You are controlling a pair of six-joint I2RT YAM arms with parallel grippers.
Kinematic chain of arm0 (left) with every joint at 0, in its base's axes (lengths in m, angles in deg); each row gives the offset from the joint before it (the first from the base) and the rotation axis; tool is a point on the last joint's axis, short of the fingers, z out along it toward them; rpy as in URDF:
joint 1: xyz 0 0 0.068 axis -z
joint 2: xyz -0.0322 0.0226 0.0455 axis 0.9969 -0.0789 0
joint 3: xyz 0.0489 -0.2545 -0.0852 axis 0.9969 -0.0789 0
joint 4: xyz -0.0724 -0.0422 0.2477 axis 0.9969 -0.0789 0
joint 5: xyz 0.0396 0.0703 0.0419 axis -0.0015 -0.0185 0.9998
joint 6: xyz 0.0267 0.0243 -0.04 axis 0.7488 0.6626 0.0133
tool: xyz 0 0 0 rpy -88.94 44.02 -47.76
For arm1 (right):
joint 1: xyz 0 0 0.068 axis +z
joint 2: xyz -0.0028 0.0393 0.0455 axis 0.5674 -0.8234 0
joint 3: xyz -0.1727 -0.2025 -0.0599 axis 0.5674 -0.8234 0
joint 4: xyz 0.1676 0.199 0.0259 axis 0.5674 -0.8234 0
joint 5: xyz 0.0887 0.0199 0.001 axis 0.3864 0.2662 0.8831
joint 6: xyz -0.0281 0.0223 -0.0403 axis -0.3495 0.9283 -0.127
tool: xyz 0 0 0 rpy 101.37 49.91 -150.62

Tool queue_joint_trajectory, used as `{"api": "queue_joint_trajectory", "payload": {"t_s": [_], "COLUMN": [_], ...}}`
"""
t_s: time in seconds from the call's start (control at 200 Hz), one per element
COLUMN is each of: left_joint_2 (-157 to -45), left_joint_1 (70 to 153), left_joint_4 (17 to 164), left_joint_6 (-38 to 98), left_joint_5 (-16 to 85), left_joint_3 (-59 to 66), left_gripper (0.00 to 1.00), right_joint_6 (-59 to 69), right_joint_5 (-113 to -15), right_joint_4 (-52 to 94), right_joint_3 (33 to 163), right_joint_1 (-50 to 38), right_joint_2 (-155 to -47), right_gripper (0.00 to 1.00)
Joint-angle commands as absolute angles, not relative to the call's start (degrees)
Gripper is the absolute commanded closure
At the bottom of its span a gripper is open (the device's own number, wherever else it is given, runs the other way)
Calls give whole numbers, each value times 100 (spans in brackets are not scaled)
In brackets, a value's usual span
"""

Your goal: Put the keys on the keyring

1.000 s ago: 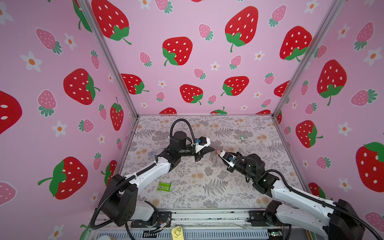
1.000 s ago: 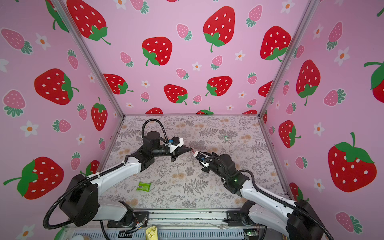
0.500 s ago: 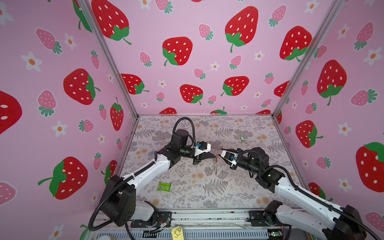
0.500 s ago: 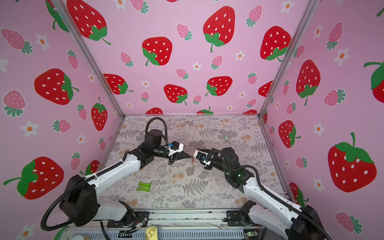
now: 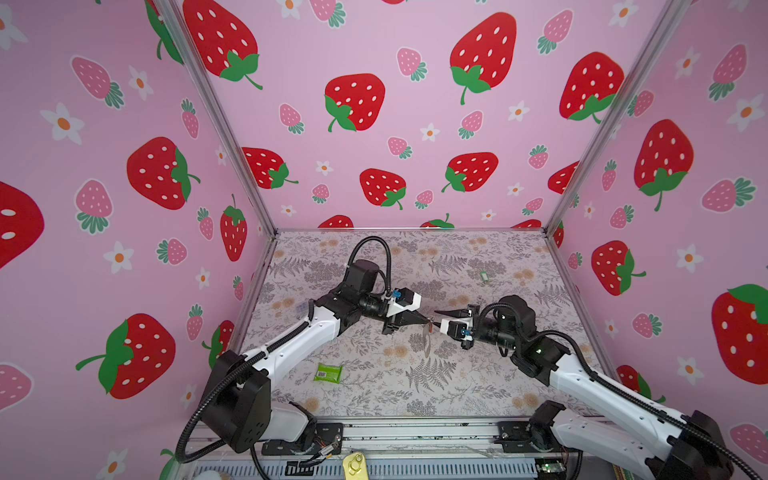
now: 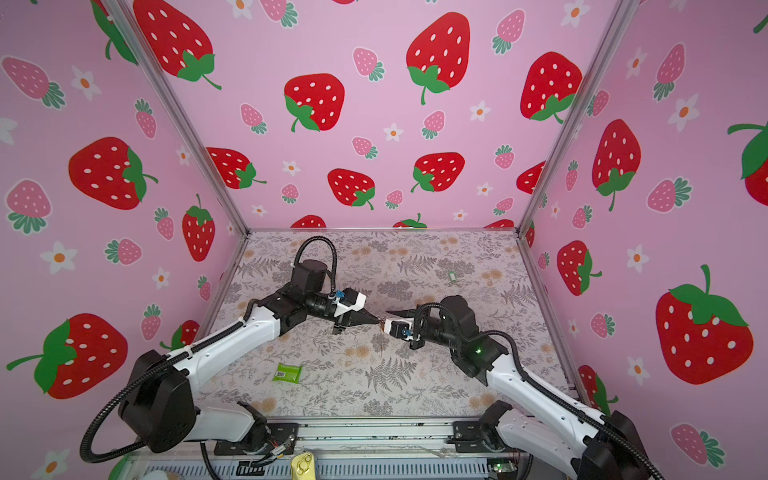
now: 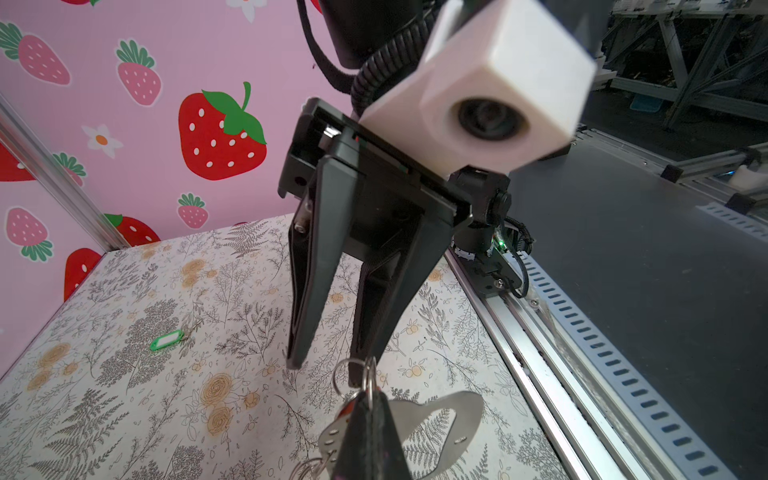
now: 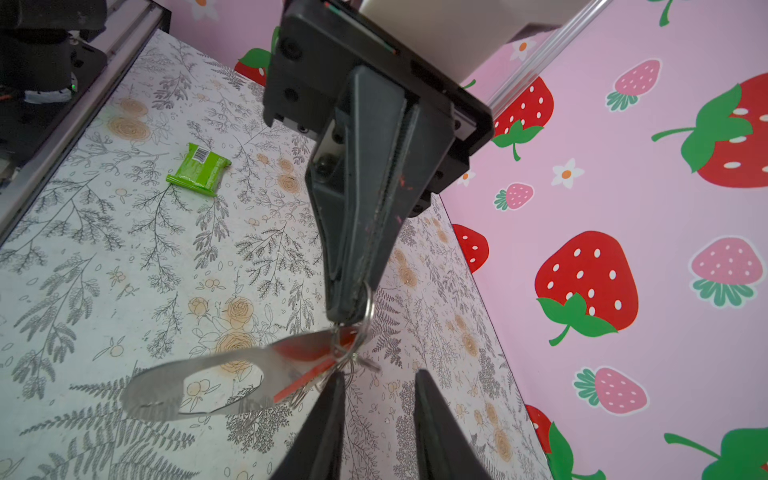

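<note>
- The left hand (image 8: 351, 308) is clenched at its tips on a small silver metal ring. That ring belongs to the keyring (image 8: 154, 387), a dusty mauve oval strap loop with a short chain of silver rings.
- The keyring hangs in the air under that grip, clear of the floral-printed worktop (image 5: 457, 382). In both top views it sits near the middle of the worktop, with the strap trailing towards 6 o'clock.
- The red-orange oblong plastic key tag (image 8: 305, 379) sits in the cluster of rings just below the left hand's tips. Whether its own ring is threaded onto the chain cannot be told.
- The right hand (image 7: 331, 365) is released, its two black fingers standing apart. It faces the left hand from 3 o'clock, and one fingertip (image 7: 365, 365) is right at the rings.
- The green oblong plastic key tag (image 7: 166, 340) lies flat on the worktop, well apart from both hands. In both top views it is between 1 and 2 o'clock from them.
- A larger bright green packet with a white barcode label (image 8: 198, 169) lies on the worktop at about 8 o'clock from the hands.
</note>
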State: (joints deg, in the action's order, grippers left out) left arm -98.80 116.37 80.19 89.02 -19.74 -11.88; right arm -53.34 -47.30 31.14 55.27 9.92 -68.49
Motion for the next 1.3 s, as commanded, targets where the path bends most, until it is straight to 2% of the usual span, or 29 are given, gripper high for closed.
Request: {"api": "queue_joint_trajectory", "payload": {"t_s": [0.0, 0.505, 0.87, 1.291], "left_joint_2": [-9877, -10015, -10114, -10110], "left_joint_1": [11615, 11623, 11619, 11624], "left_joint_4": [7777, 7471, 7387, 7371], "left_joint_6": [9146, 9312, 9328, 9338], "left_joint_5": [-2238, -2249, -2161, -2082], "left_joint_3": [-884, -752, -662, -620], "left_gripper": [100, 100, 100, 100], "right_joint_6": [-5733, -6113, -6306, -6659], "right_joint_5": [-4459, -4905, -4757, -4694], "right_joint_4": [2944, 3017, 2968, 2669], "right_joint_3": [5647, 5667, 5665, 5717], "right_joint_1": [1042, 1069, 1063, 1069], "right_joint_2": [-6775, -6717, -6621, -6677], "right_gripper": [72, 72, 70, 81]}}
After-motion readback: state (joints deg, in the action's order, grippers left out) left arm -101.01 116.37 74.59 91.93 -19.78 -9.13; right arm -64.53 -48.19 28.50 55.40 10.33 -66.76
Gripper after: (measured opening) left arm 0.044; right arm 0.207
